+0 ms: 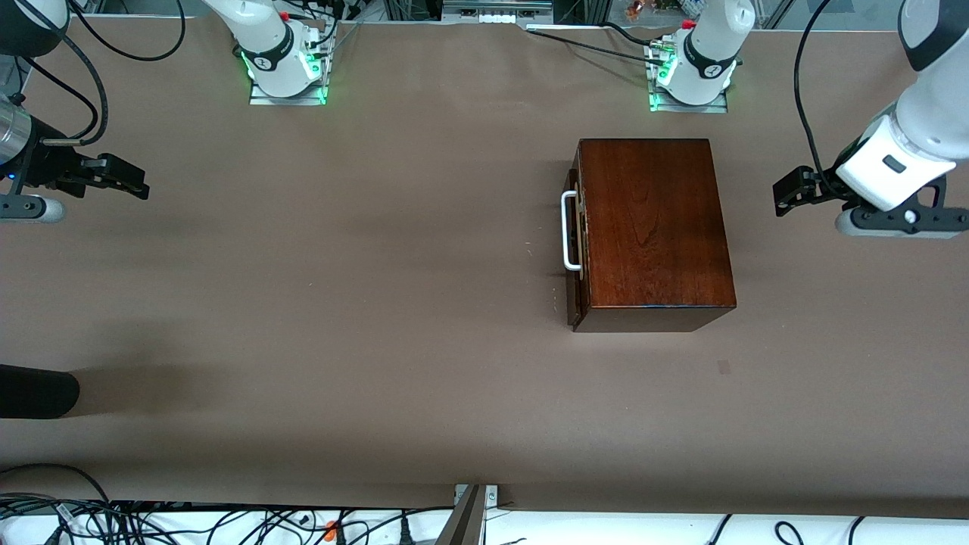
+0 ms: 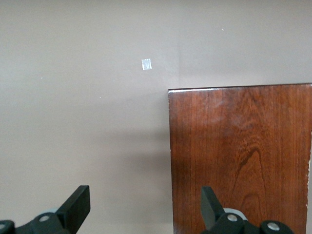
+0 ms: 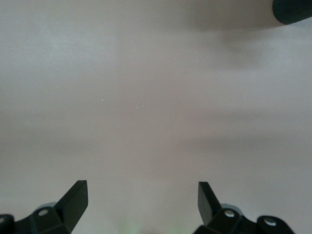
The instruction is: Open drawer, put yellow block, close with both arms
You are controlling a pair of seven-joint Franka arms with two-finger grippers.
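My drawer (image 1: pixel 575 235) sits shut in its box (image 1: pixel 655 227), toward my left arm's end of the table (image 1: pixel 378 303), nearer the base edge than the camera edge. Its white handle (image 1: pixel 569 231) faces my right arm's end, its long bar running from base edge toward camera edge. My left gripper (image 2: pixel 144 207) hangs over the box's closed end, fingers wide apart, holding nothing. My right gripper (image 3: pixel 141 202) hovers at the opposite edge, also spread and empty, well apart from the handle. I see no yellow block.

2 end effectors (image 1: pixel 787 193) (image 1: pixel 129 180) agape, aloft
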